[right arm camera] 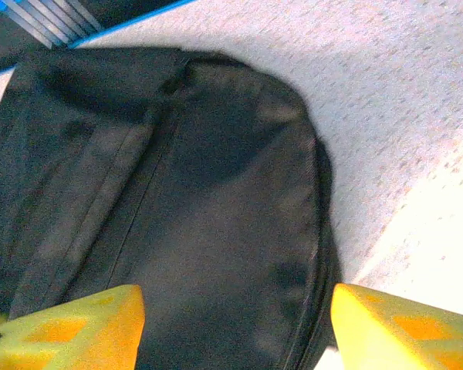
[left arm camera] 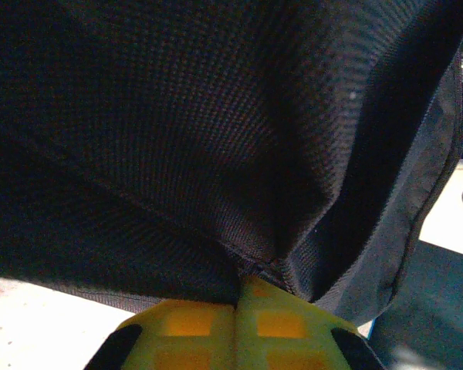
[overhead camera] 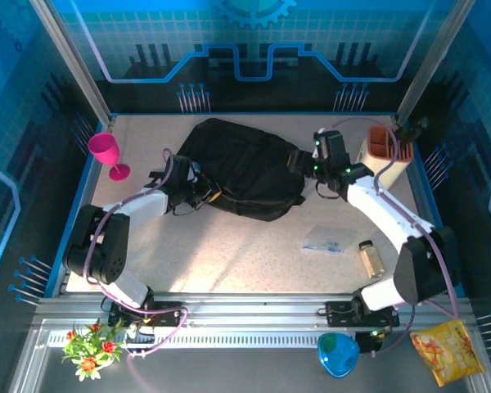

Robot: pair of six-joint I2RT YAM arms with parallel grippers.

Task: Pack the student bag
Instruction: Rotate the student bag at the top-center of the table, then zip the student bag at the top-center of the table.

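The student bag (overhead camera: 241,168) is a large black fabric backpack lying flat at the back middle of the table. My left gripper (overhead camera: 200,190) is at its left end. In the left wrist view that gripper (left arm camera: 245,284) is shut, its yellow fingers pinching a fold of the bag's fabric (left arm camera: 216,139), which drapes over the lens. My right gripper (overhead camera: 299,160) is at the bag's right end. In the right wrist view it (right arm camera: 235,316) stands open, one yellow finger (right arm camera: 77,327) over the black panel (right arm camera: 201,200) and the other beyond the bag's rounded edge, nothing between them.
A pink goblet (overhead camera: 106,151) stands at the left edge. A beige holder with an orange top (overhead camera: 385,151) is at the back right. A clear packet (overhead camera: 322,241) and a small jar (overhead camera: 371,258) lie front right. A yellow snack bag (overhead camera: 450,350) lies off the table.
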